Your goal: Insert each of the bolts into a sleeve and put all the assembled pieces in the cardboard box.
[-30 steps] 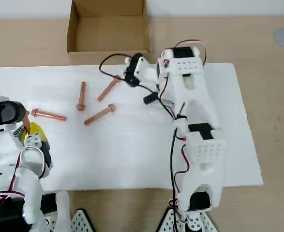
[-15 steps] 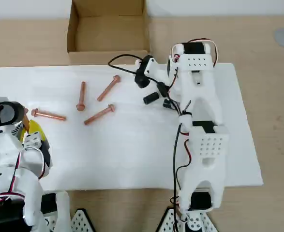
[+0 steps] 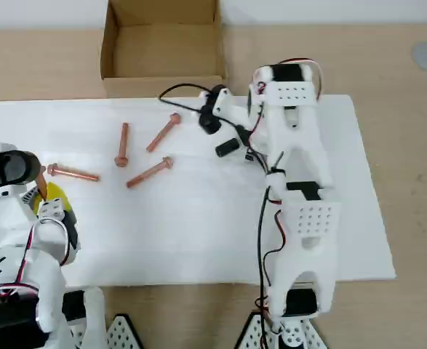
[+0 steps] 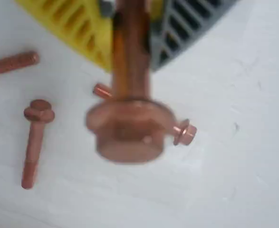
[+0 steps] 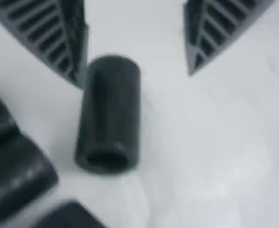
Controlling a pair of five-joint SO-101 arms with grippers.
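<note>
High view: the cardboard box (image 3: 162, 43) looks empty. Four loose bolts (image 3: 122, 144) and several black sleeves (image 3: 228, 147) lie on the white sheet (image 3: 198, 225) covering the table.

Left wrist view: the left gripper (image 4: 129, 23) has its fingers clamped on a bolt (image 4: 129, 128).

Right wrist view: the right gripper (image 5: 137, 57) has its fingers apart, with a sleeve lying between them, close to one. The step in hand seems to be grasping the sleeve; next, the fingers likely need to close squarely on it.
</note>
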